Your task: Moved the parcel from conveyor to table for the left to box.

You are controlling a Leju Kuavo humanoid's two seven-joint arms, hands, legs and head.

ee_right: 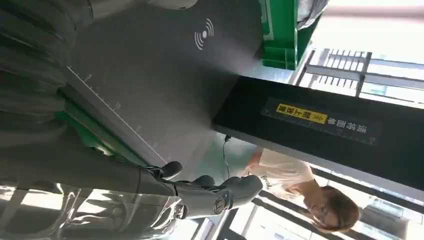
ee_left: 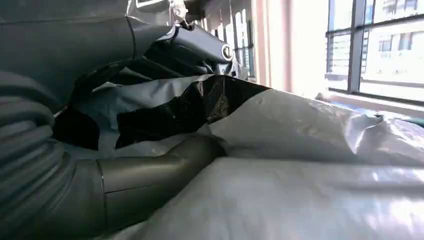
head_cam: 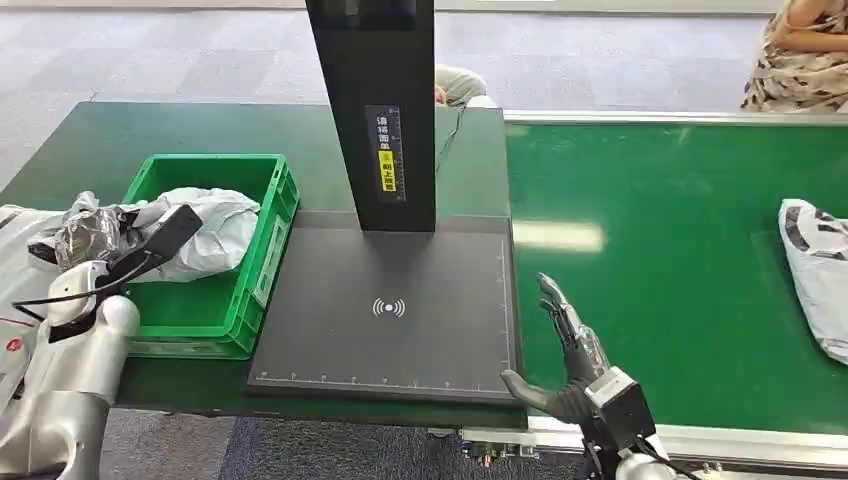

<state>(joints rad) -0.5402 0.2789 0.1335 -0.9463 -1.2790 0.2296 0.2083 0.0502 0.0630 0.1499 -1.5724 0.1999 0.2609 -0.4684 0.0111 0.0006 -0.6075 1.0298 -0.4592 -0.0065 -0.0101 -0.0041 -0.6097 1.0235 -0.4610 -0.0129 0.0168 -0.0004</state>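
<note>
A crumpled white and grey parcel [head_cam: 215, 225] lies in the green box [head_cam: 275, 215] at the table's left. My left hand [head_cam: 92, 238] is at the box's left rim and grips the parcel's near end. In the left wrist view a fold of the parcel [ee_left: 310, 130] is pinched between the thumb [ee_left: 150, 172] and the dark fingers above it. My right hand [head_cam: 572, 345] is open with fingers straight, standing at the seam between the scan mat and the conveyor; it holds nothing [ee_right: 200, 192]. A second white parcel [head_cam: 815, 270] lies on the green conveyor [head_cam: 680, 220] at the far right.
A black scan mat [head_cam: 390, 300] with a black upright post [head_cam: 375, 110] lies between box and conveyor. A person [head_cam: 800, 50] sits beyond the conveyor's far right corner, and another person [ee_right: 300, 185] is behind the post. The green box [ee_right: 282, 35] also appears in the right wrist view.
</note>
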